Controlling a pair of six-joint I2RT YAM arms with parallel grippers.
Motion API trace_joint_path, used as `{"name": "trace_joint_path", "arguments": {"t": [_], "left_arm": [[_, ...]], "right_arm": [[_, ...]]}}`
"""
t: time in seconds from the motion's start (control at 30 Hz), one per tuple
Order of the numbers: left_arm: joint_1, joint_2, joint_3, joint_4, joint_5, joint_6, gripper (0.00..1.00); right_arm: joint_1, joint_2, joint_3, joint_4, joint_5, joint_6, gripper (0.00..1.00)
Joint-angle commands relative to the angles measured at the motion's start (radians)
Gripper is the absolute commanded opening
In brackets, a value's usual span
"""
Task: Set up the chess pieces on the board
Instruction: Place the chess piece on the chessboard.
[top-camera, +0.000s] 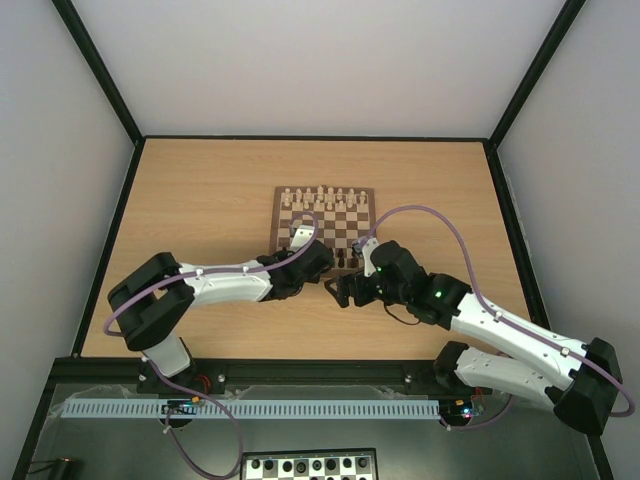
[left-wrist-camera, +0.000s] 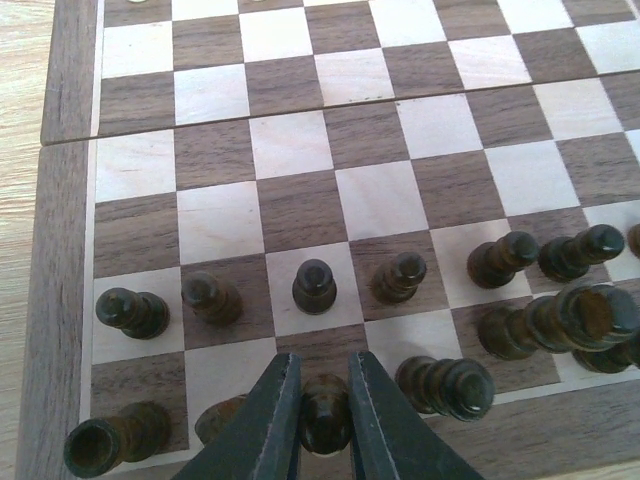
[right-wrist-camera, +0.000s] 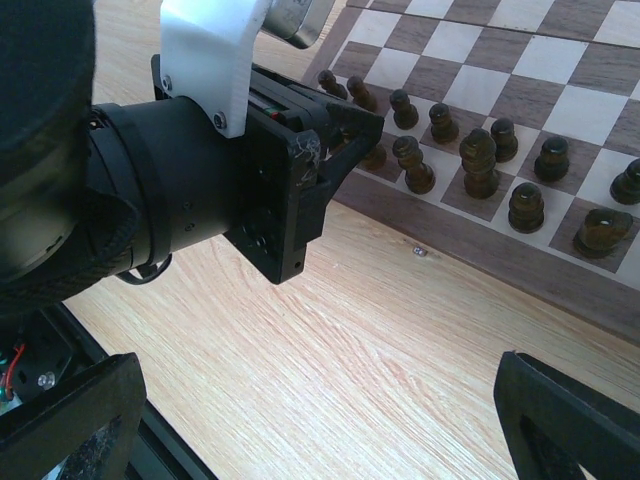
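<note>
Left fingers: the left gripper (left-wrist-camera: 322, 372) has its dark fingers (left-wrist-camera: 268, 425) drawn narrow and pinching a dark chessman (left-wrist-camera: 325, 415) from both sides.
Held piece: it stands upright between the finger pads, on the nearest row of the board (left-wrist-camera: 300, 140), close to the near border.
Left of those fingers: a hollow-topped rook (left-wrist-camera: 108, 445) and one more dark piece (left-wrist-camera: 222, 418) stand in the same row, just beside the left finger.
Beyond the fingertips: a row of dark pawns (left-wrist-camera: 315, 285) runs across the board, one to a square.
Right of those fingers: a ringed dark piece (left-wrist-camera: 447, 387) is just beside the right finger; a crowded cluster (left-wrist-camera: 565, 322) lies further right.
Far edge: pale chessmen (top-camera: 322, 196) line the side opposite the fingers.
Right fingers: the right gripper (right-wrist-camera: 320, 420) is spread wide with nothing between its tips, over bare table (right-wrist-camera: 330, 340) just off the board's near border, and the left arm's wrist (right-wrist-camera: 200, 170) is ahead of it to the left.
</note>
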Motion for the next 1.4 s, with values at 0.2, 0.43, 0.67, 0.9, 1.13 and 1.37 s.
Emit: {"name": "trace_joint_path", "arguments": {"t": [0.2, 0.43, 0.67, 0.9, 1.13, 1.37], "left_arm": [[0.015, 0.036, -0.017, 0.049, -0.007, 0.025, 0.08], [0.017, 0.043, -0.015, 0.053, 0.001, 0.027, 0.13], [0.017, 0.031, -0.018, 0.051, 0.007, 0.028, 0.20], [0.015, 0.018, -0.021, 0.045, 0.009, 0.023, 0.25], [0.009, -0.023, -0.028, 0.024, -0.005, 0.016, 0.31], [-0.008, -0.060, -0.022, 0.005, -0.038, 0.016, 0.35]], "right_arm": [[0.002, 0.011, -0.014, -0.022, 0.015, -0.013, 0.96], [0.002, 0.016, -0.014, -0.021, 0.014, -0.014, 0.96], [0.001, 0.019, -0.015, -0.019, 0.011, -0.014, 0.96], [0.002, 0.022, -0.015, -0.019, 0.008, -0.015, 0.97], [0.001, 0.025, -0.015, -0.018, 0.006, -0.016, 0.97], [0.001, 0.025, -0.013, -0.018, 0.004, -0.015, 0.97]]}}
